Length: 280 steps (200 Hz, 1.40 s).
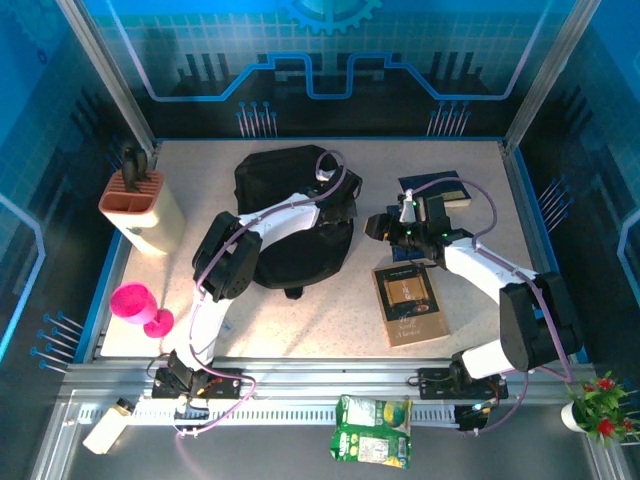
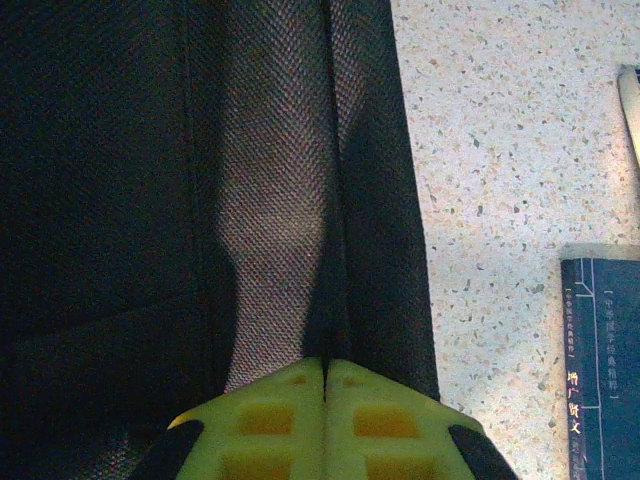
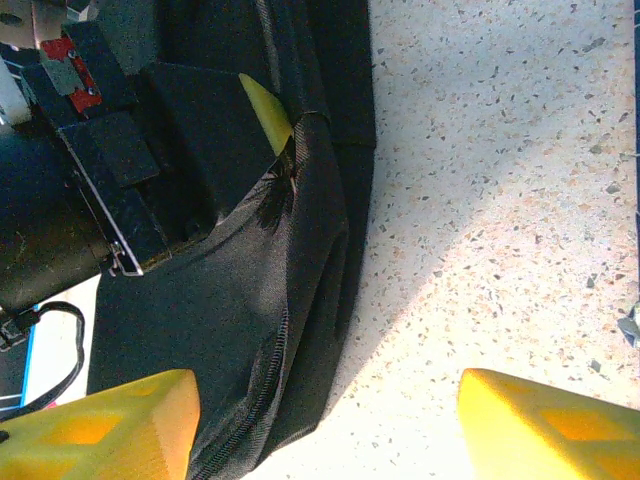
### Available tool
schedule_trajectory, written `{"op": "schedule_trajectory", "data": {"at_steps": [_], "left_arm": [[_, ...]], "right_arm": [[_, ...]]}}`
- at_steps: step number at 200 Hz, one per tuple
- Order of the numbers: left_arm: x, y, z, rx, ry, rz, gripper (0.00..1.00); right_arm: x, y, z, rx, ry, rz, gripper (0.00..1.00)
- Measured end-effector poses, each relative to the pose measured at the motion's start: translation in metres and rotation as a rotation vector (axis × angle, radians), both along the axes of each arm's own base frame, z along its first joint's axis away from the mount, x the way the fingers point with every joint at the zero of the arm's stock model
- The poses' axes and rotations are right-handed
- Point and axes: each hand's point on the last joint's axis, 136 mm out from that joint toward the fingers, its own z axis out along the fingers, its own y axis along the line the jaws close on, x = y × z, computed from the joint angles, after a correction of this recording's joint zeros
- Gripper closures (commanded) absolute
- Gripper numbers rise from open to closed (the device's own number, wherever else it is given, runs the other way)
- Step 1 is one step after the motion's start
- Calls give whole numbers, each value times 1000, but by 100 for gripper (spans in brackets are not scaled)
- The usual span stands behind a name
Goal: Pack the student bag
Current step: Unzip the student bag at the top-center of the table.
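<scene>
Student bag [image 1: 290,225] is lying flat on the speckled table [image 1: 200,160], centre-left, with the left arm reaching across it.

Left gripper [image 2: 325,372] is sitting fully closed at the bag's right edge. Its yellow fingers [image 2: 265,420] are pressing together, and a raised fold of black fabric is running up from between them, so it is pinching bag cloth. From the right wrist camera, one yellow fingertip is showing where the cloth is puckering, just above a zip line [image 3: 265,390].

Right gripper [image 3: 325,430] is hovering just beside that same edge of the bag and pointing at the left gripper. Its jaws are standing wide apart and gripping nothing. One finger is sitting over the bag fabric, the other over bare table.

Dark blue book [image 2: 600,370] with Chinese lettering is lying on the table to the right of the bag, not touching it. Brown book [image 1: 410,303] is lying nearer the arm bases, partly under the right arm and apart from the bag.

Other items:
- Beige slotted holder [image 1: 140,205] with a dark handle sticking out is standing at the left table edge.
- Pink goblet [image 1: 140,303] is standing near the left arm's base.
- Green packet [image 1: 372,430] and white bottle [image 1: 108,425] are lying on the front rail.
- Small plant with red flowers [image 1: 598,405] is sitting at the far right.
</scene>
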Motion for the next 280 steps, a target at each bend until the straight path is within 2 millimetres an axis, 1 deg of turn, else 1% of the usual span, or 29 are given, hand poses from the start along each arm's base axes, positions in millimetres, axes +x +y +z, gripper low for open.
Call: {"op": "schedule_trajectory", "data": {"at_steps": [20,35,60,74,85,116,145,164,180,202,216,232,255,280], "left_arm": [[-3,2,3,3,-3,-7,100],[-7,3,10,-1,-8,-24,100],[-15,1,32,-38,-30,-66,100],[-20,0,44,-63,-39,-88,100],[-25,-1,49,-77,-37,-107,100],[-34,-7,49,-89,-18,-170,100],[-37,-9,48,-77,-13,-216,100],[-39,-10,47,-71,-10,-236,100],[-42,-8,43,-79,5,-243,100],[-51,-7,35,-88,32,-257,100],[-55,-7,30,-96,49,-261,100],[-61,-5,26,-102,63,-267,100],[-70,-3,26,-115,78,-271,100],[-85,5,29,-124,97,-270,100]], "right_arm": [[1,-1,0,7,5,-11,33],[4,-2,-2,13,14,-22,34],[12,-2,-9,21,44,-37,37],[22,1,-9,29,52,-39,38],[31,5,-7,40,55,-36,38],[56,18,-6,80,71,-25,40],[76,29,-17,109,112,-13,40],[87,37,-23,125,130,7,42],[96,44,-27,131,144,28,48],[108,57,-31,131,153,57,59],[112,64,-34,126,161,77,70],[114,69,-42,116,171,95,78],[113,69,-52,103,196,94,85],[118,69,-53,87,188,81,87]]}}
